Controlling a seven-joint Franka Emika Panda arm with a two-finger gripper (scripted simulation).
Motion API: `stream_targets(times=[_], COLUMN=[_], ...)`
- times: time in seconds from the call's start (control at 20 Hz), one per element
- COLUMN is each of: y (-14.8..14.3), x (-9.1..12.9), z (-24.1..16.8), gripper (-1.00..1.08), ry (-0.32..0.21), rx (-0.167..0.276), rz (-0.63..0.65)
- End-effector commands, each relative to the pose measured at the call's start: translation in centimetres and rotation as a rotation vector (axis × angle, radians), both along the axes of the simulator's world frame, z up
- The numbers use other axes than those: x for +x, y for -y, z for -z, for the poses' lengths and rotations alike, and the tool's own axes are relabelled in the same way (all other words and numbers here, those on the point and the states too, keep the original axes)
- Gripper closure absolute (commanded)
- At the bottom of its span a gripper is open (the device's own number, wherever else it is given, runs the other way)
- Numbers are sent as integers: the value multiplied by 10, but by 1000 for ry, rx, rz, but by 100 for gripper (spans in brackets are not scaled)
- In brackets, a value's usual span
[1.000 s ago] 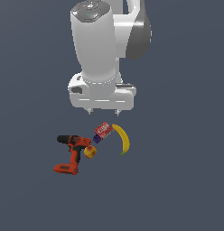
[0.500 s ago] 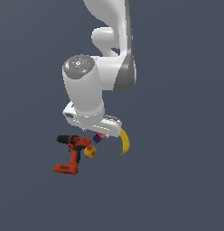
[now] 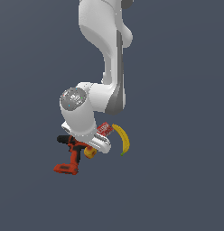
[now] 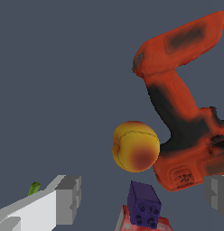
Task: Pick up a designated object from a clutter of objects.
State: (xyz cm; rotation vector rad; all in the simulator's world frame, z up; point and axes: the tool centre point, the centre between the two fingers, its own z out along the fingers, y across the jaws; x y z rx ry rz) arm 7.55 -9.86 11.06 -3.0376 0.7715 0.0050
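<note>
drill [image 4: 186,117] touching fruit [image 4: 135,145], box [image 4: 143,205] near

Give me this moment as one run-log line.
gripper: open, empty | fruit: ahead of fingers, ungrasped, beside drill | phase: descending to grasp

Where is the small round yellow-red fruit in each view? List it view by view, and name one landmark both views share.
Exterior view: the fruit peeks out just below the gripper body, at the drill's exterior-view right.
Wrist view: the fruit sits near the picture's middle, ahead of the open fingers, against the drill's handle.
Shared landmark: the red-and-black drill.
</note>
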Motion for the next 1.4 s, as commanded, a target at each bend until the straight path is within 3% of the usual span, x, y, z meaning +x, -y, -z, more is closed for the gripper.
stream_targets(times=[0.0, 1.25, 1.3, 1.35], y=[5, 11, 11, 11], x=[2, 2, 2, 2], z=[12, 77, 77, 77], gripper=[-92, -92, 108, 108], ry=[1, 1, 1, 1], rx=[-4, -8, -8, -8], rz=[29, 61, 61, 61])
